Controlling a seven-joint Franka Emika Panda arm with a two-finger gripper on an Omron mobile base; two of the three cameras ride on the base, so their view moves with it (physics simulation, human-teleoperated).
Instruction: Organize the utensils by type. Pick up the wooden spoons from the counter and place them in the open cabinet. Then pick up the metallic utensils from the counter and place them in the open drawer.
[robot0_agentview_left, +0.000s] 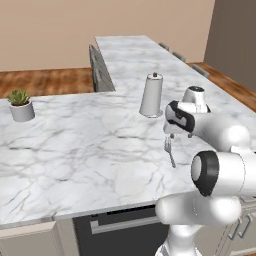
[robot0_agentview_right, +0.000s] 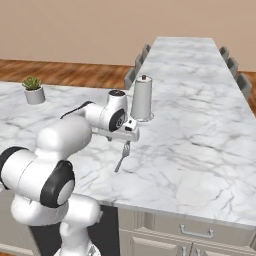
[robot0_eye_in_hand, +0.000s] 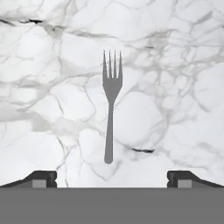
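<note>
The grey steel fork (robot0_eye_in_hand: 110, 118) lies flat on the white marble worktop (robot0_eye_in_hand: 183, 87) directly below the hand (robot0_eye_in_hand: 111, 178), centred between its widely parted fingertips, prongs pointing away, untouched.

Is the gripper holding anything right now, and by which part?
Nothing is held. The gripper is open above the grey fork, which lies flat on the counter.

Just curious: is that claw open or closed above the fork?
Open. In the hand view the claw has its fingertips wide apart, holding nothing, the grey fork lying flat between them.
</note>
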